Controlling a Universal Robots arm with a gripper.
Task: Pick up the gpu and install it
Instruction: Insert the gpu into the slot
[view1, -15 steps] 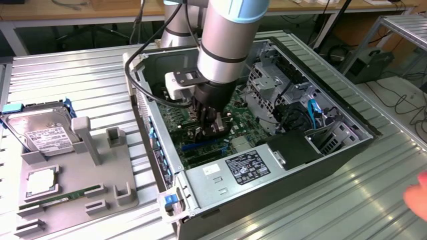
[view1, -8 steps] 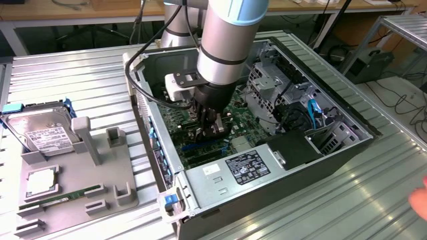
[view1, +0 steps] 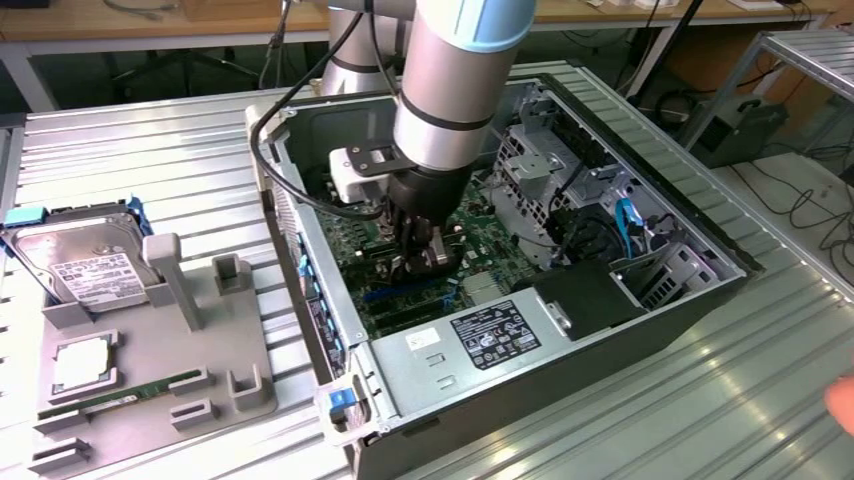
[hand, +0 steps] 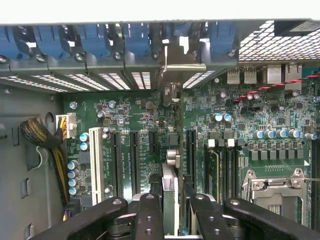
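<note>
My gripper reaches down into the open computer case, just above the green motherboard. In the wrist view the gripper is shut on the gpu. The gpu is seen edge-on as a thin card standing upright between the two black fingers. Its silver bracket meets the rear slot openings of the case, beside the blue latches. The card stands between two long black expansion slots. Whether its lower edge is seated in a slot is hidden.
A grey fixture tray at the exterior view's left holds a silver hard drive, a processor and a green memory stick. The power supply and drive cage stand clear of the gripper. A person's hand shows at the right edge.
</note>
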